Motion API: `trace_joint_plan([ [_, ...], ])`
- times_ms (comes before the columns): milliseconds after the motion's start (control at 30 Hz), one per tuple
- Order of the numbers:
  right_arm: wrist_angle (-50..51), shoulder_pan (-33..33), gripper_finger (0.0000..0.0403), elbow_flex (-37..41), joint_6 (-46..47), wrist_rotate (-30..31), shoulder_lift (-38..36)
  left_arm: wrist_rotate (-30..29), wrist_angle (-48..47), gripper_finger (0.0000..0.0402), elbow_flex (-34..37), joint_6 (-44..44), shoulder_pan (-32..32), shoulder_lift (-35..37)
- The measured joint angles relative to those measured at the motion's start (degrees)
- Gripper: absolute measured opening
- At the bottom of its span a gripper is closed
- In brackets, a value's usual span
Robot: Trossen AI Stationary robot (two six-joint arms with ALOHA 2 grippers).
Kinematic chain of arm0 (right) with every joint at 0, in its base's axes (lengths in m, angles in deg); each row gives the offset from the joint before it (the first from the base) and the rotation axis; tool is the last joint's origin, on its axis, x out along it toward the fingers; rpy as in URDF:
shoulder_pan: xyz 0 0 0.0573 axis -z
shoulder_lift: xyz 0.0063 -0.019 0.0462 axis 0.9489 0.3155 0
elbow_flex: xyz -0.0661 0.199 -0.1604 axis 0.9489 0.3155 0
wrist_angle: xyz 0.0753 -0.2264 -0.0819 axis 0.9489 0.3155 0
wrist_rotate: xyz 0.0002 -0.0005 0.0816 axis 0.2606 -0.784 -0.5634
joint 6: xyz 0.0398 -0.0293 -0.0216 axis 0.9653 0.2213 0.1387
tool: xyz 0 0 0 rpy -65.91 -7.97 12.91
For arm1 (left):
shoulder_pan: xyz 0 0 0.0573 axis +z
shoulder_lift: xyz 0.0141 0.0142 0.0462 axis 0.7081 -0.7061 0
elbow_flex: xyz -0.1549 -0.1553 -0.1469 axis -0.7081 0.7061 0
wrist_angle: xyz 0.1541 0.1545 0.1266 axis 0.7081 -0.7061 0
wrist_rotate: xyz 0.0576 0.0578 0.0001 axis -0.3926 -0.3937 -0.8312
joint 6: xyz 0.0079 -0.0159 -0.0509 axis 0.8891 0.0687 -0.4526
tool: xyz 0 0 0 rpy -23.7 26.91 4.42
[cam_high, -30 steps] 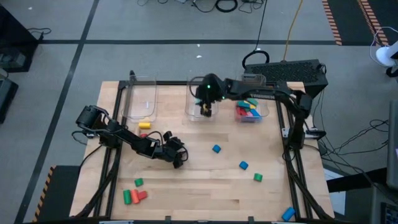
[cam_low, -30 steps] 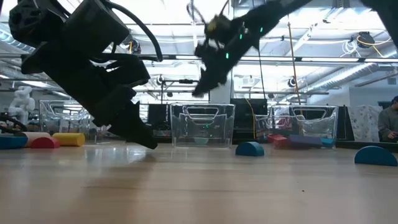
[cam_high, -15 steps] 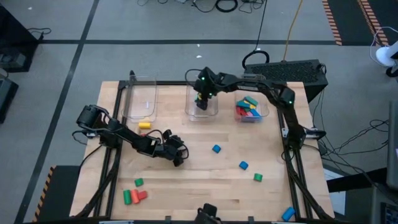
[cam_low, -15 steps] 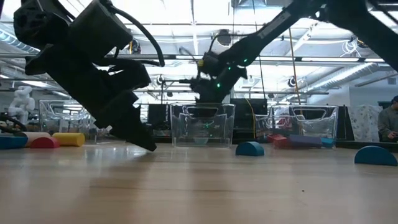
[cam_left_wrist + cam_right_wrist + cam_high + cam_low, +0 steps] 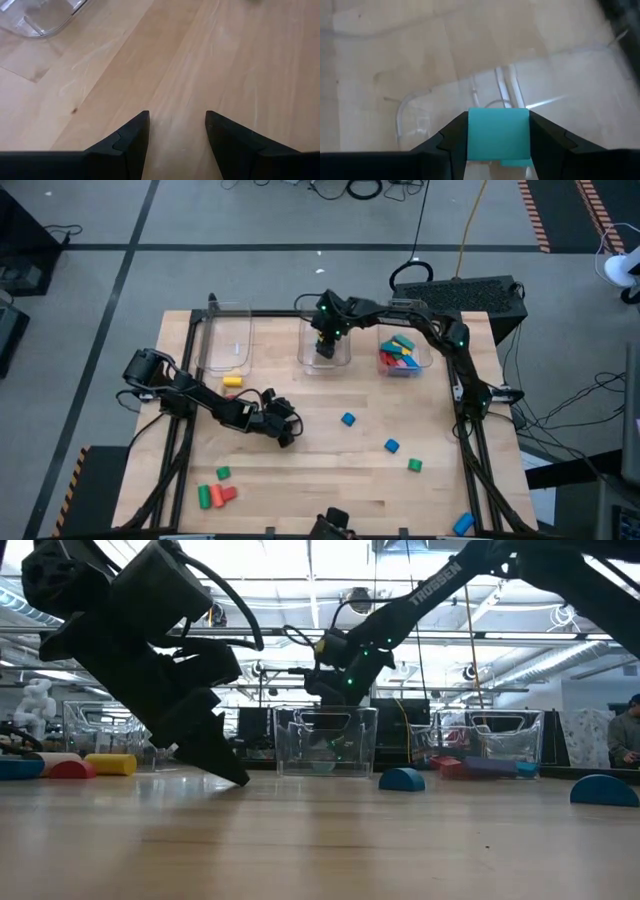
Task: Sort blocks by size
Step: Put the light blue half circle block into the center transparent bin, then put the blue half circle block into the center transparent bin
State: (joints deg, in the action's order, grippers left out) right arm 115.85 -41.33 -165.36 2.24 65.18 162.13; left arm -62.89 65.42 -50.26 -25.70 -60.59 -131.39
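- The left gripper point(image 5: 176, 131) sits low over bare table point(image 5: 330, 460), jaws parted with nothing between them.
- The right gripper point(image 5: 498, 131) hangs above the middle clear bin point(image 5: 326, 358), jaws clamped on a teal block point(image 5: 498, 134).
- Other blocks point(image 5: 402, 356) lie in the bin right of those jaws; a blue one point(image 5: 347, 419) lies on the table.

Teal block point(image 5: 498, 135) between black gripper point(image 5: 498, 137) fingers, over clear bin point(image 5: 326, 340)

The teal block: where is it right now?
The teal block sits between the right hand's fingers, above the middle clear bin at the table's far edge.
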Motion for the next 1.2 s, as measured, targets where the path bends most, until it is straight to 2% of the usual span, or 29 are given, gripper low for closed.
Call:
trace_joint_plan([
  [133,0.7,0.0,0.0177,0.0,-0.1,0.0,-0.4,0.1,0.1,0.0196,0.0,0.0,0.0,0.0],
  [333,1.2,0.0,0.0238,0.0,-0.2,0.1,-0.4,0.1,0.1,0.0196,0.0,0.0,0.0,0.0],
  [433,2.3,0.0,0.0258,0.0,3.8,1.9,-0.6,0.1,0.1,0.0196,0.0,0.0,0.0,0.0],
  [567,6.0,-0.8,0.0261,0.0,4.6,4.5,-2.8,0.1,-0.1,0.0196,0.0,0.0,0.0,0.0],
  [767,10.4,-5.4,0.0250,0.0,4.1,17.6,-8.2,0.1,-0.3,0.0196,0.0,-0.2,0.0,0.0],
  [1200,17.3,-12.6,0.0247,1.0,5.2,18.7,-20.3,0.0,-0.8,0.0196,0.0,-3.0,-1.7,0.0],
])
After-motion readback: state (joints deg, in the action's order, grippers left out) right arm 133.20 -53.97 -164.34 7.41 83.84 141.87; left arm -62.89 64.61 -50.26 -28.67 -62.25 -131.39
